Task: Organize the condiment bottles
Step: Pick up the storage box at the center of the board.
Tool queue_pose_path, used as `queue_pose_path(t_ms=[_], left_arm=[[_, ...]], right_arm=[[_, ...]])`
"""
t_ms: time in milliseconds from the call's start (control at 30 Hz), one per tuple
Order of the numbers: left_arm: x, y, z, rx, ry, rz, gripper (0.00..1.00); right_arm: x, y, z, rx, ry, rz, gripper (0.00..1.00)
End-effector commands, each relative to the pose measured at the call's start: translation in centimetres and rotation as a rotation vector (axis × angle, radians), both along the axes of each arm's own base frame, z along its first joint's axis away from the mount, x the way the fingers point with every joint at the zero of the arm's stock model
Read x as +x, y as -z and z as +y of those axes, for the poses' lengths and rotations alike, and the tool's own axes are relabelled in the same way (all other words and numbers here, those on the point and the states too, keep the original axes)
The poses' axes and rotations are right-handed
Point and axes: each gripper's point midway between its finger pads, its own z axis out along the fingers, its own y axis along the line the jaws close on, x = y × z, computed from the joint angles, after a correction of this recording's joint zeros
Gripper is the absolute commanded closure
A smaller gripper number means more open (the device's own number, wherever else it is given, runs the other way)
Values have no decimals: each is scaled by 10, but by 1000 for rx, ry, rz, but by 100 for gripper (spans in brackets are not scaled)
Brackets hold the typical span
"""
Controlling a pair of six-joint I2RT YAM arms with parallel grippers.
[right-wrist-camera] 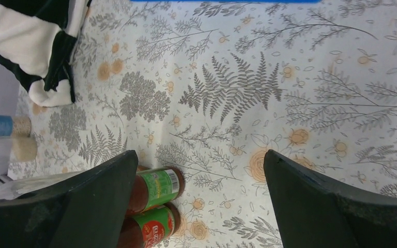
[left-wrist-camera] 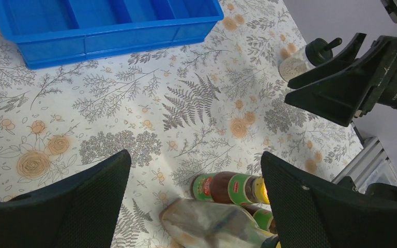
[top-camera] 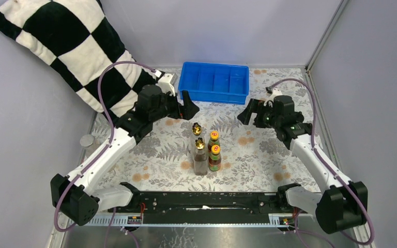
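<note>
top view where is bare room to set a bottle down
Bare cloth lies between the bottles and the right arm, and between them and the left arm. Crowded: the bottles themselves, and in front of the blue tray where the left gripper and right gripper hang.

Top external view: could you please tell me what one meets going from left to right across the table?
A silver-lidded jar → left gripper → gold-spouted bottles → orange-capped bottles → right gripper.
</note>
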Motion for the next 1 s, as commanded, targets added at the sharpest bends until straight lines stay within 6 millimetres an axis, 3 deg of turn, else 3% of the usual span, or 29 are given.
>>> queue_pose_path(t_ms=[0,100,267,500,667,800,900,967], left_arm=[[8,-21,-1,-8,-4,-81,1],[5,-20,3,15,-6,-77,1],[-2,-20,15,60,-29,-74,1],[-25,-18,29,67,-50,-22,1],[-39,-10,40,74,-77,29,2],[-36,2,57,102,-173,33,4],[-23,17,63,154,-238,62,6],[-14,27,65,190,-263,80,2]], right_arm=[[13,-11,16,-49,-59,-19,0],[9,-11,26,-105,-91,-14,0],[2,-14,10,-370,-18,-13,0],[-14,-42,-2,-376,13,-62,1],[-25,-50,-2,-361,-12,-54,6],[-14,-52,1,-351,12,-73,7],[12,-46,8,-356,52,-78,10],[37,-42,9,-394,91,-69,8]])
